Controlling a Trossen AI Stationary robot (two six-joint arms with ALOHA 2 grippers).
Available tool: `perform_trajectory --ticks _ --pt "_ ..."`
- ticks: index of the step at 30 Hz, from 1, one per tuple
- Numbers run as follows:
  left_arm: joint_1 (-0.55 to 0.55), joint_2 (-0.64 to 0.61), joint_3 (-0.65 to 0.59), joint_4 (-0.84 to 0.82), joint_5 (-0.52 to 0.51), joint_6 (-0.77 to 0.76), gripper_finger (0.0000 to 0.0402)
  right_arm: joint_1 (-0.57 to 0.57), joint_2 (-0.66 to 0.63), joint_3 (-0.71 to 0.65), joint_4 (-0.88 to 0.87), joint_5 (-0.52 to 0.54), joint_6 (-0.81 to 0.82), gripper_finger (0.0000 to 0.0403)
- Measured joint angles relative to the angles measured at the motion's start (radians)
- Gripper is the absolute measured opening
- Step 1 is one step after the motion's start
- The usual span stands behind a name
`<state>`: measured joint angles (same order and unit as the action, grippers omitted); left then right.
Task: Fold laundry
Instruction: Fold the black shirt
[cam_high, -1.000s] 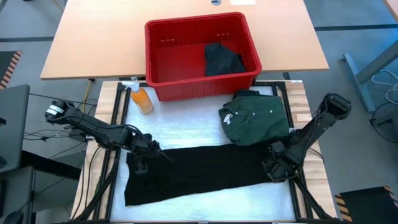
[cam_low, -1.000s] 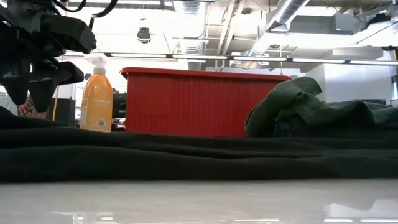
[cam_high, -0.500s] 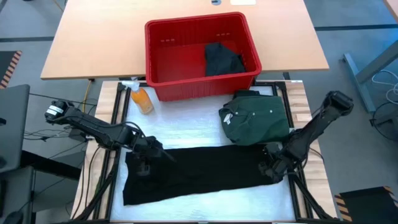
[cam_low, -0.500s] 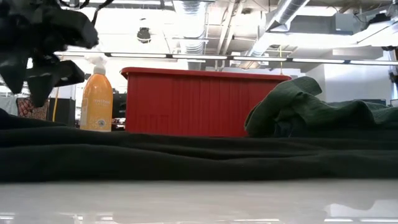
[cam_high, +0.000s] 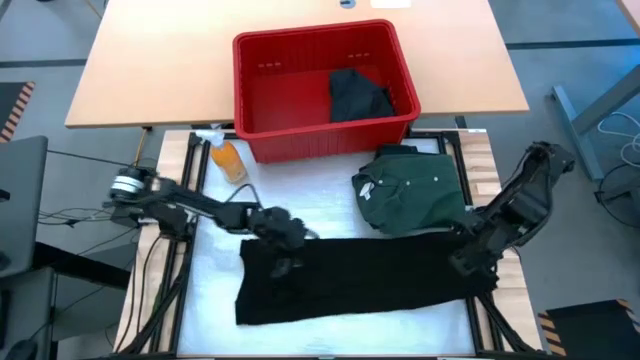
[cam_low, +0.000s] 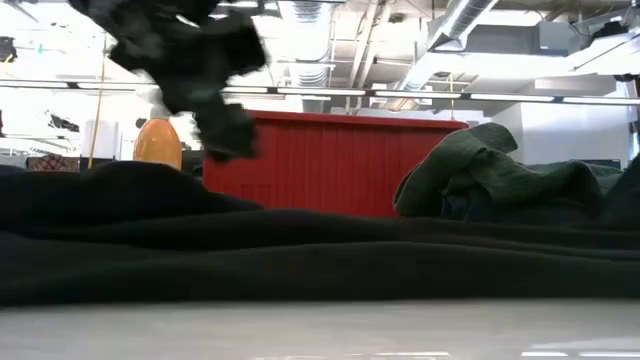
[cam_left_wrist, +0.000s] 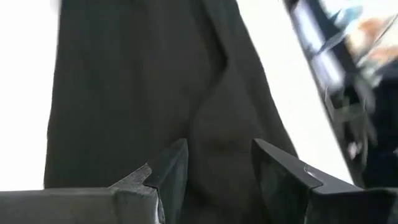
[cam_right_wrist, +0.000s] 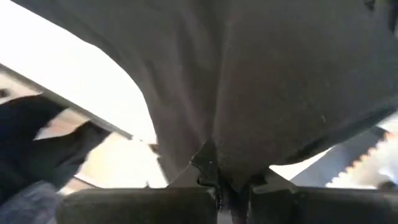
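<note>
On white table (cam_high: 330, 190): limp black garment (cam_high: 350, 280), rumpled; folded green shirt (cam_high: 412, 190).

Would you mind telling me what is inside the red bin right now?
One crumpled dark garment lies inside the red bin, toward its right side. The rest of the bin's floor looks bare. Whatever might be under that garment is covered.

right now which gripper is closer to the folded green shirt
Right. The right gripper sits just off the green shirt at its near right corner, pinching the black garment. The left gripper is farther, past the shirt's left side.
</note>
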<state>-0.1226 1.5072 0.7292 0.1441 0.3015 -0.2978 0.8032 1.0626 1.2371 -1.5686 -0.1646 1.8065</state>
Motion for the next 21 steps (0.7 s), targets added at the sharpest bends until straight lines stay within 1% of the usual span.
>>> perform_trajectory --ticks 2,4,7,10,13,18,21 --pt "0.026 0.098 0.026 0.155 0.045 -0.015 0.0167 -0.002 -0.002 0.031 0.000 0.008 0.002 0.0029" --pt "0.041 0.194 0.074 0.269 0.093 -0.019 0.0167 -0.003 0.010 0.065 -0.001 0.033 0.002 0.0029" --pt "0.045 0.313 0.166 0.344 0.168 -0.008 0.0167 -0.006 0.044 0.115 -0.001 0.035 -0.024 0.0029" --pt "0.045 0.410 0.275 0.345 0.230 0.022 0.0167 -0.018 0.083 0.179 0.000 0.036 -0.058 0.0029" --pt "0.045 0.490 0.377 0.330 0.272 0.048 0.0167 -0.028 0.122 0.271 -0.002 0.049 -0.105 0.0029" --pt "0.044 0.604 0.539 0.287 0.269 0.098 0.0167 -0.024 0.172 0.472 -0.001 0.119 -0.176 0.0029" --pt "0.037 0.681 0.653 0.246 0.286 0.117 0.0167 -0.026 0.188 0.562 -0.001 0.148 -0.235 0.0029"
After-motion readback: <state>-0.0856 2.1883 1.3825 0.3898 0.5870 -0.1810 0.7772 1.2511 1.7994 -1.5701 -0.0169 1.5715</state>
